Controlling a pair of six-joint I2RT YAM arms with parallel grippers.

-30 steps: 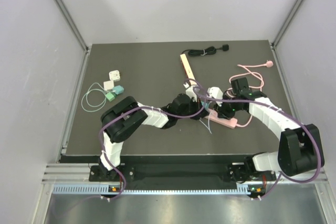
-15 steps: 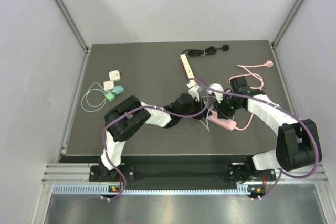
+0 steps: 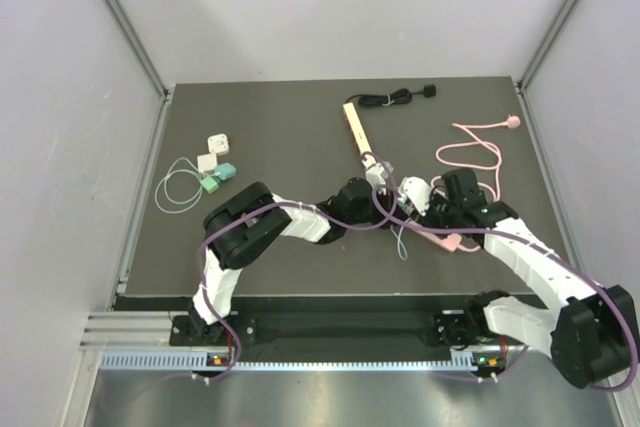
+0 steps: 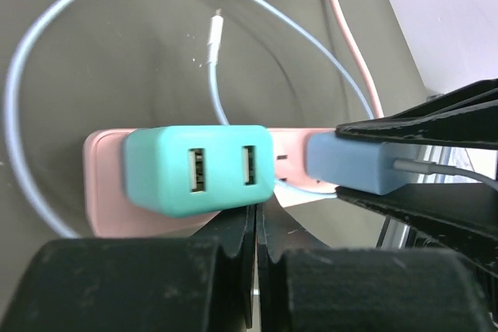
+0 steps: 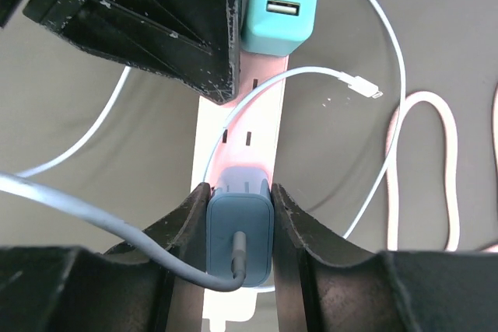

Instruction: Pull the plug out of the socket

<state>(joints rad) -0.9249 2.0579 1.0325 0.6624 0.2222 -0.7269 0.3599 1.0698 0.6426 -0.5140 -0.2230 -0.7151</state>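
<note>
A pink power strip (image 5: 243,126) lies on the dark table; it also shows in the top view (image 3: 441,239). A blue plug (image 5: 240,235) with a grey cable sits on it. My right gripper (image 5: 240,215) is shut on the blue plug, one finger on each side. I cannot tell whether its prongs are still in the socket. A teal USB charger (image 4: 198,169) is plugged into the strip beside it. My left gripper (image 4: 255,227) is shut and empty, its tips pressed against the strip's side just below the teal charger.
A pale lightning cable (image 4: 214,36) loops round the strip. The strip's pink cord (image 3: 470,152) coils at the back right. A cream strip (image 3: 354,127) with a black cord (image 3: 400,97) lies at the back. White and teal chargers (image 3: 215,162) lie at the left.
The right arm has swung its elbow toward the near edge while holding the blue plug. The left gripper has shifted right along the strip. The strip has turned slightly.
</note>
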